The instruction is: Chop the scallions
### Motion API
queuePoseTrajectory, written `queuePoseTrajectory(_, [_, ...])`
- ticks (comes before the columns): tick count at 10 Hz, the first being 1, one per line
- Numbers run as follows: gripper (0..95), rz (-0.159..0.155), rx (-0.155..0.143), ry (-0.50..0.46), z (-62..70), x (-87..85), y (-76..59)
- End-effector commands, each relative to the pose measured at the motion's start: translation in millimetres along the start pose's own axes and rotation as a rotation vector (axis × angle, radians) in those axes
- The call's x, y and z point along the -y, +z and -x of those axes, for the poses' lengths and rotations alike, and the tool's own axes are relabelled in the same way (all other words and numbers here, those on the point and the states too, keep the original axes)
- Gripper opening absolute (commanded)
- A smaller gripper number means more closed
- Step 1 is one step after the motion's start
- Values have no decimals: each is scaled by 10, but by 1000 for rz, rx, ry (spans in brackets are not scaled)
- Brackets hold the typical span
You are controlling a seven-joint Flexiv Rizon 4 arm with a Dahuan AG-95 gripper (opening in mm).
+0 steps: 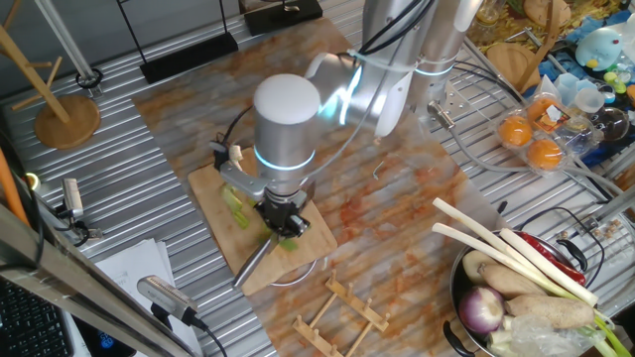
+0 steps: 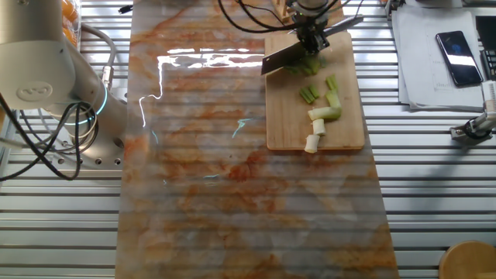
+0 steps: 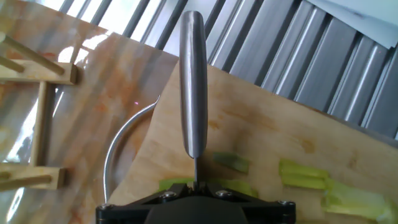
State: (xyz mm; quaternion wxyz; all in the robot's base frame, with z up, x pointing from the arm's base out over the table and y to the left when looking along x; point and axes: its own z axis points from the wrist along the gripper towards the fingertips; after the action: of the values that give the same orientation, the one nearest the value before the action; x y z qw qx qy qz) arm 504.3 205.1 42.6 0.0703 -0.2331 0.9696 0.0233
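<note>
On the wooden cutting board (image 2: 291, 124), near one of its short edges, the gripper (image 1: 282, 220) stands over the scallions (image 2: 322, 108) and holds a knife (image 2: 288, 56). The fingers are closed on the blade just in front of the steel handle (image 3: 193, 87), which points away from the hand in the hand view, out past the edge of the board. In the other fixed view the dark blade lies flat-looking just beside the gripper, over the corner part of the board, and its edge is at the green end of the scallions. If the blade touches the board or the pieces cannot be told from these views.

The scallions are already in several short bits. They lie in a loose row along the middle of the board: green bits close to the knife, pale green ones further on, and two white bits at the opposite short edge, one of them right on the rim. In the hand view some green pieces (image 3: 305, 174) lie on the board beside the gripper.

The board rests on a marbled mat (image 2: 201, 186) on the metal table (image 2: 62, 232). A small wooden rack (image 1: 342, 307) lies on the mat near the board.
</note>
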Motion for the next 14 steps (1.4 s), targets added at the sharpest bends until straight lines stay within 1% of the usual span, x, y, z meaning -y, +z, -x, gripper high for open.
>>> queuePoseTrajectory(1, [0, -2, -13, 6, 99, 29, 87])
queuePoseTrajectory(3, [0, -1, -5, 10, 118, 26, 197])
queuePoseTrajectory(4, [0, -19, -24, 3, 132, 34, 183])
queuePoseTrajectory(5, [0, -2, -13, 0, 184, 79, 158])
queuePoseTrajectory(6, [0, 5, -5, 5, 229, 77, 202])
queuePoseTrajectory(7, [0, 3, -14, 14, 275, 79, 231])
queuePoseTrajectory(8, [0, -8, -34, 5, 327, 92, 196])
queuePoseTrajectory(9, [0, -5, -32, 5, 348, 93, 191])
queuePoseTrajectory(10, [0, 0, -18, 16, 406, 90, 234])
queuePoseTrajectory(11, [0, -1, -20, 24, 469, 90, 240])
queuePoseTrajectory(12, [0, -10, -57, 11, 503, 100, 191])
queuePoseTrajectory(13, [0, -3, -56, 13, 524, 110, 138])
queuePoseTrajectory(14, [0, 12, -46, 23, 524, 108, 156])
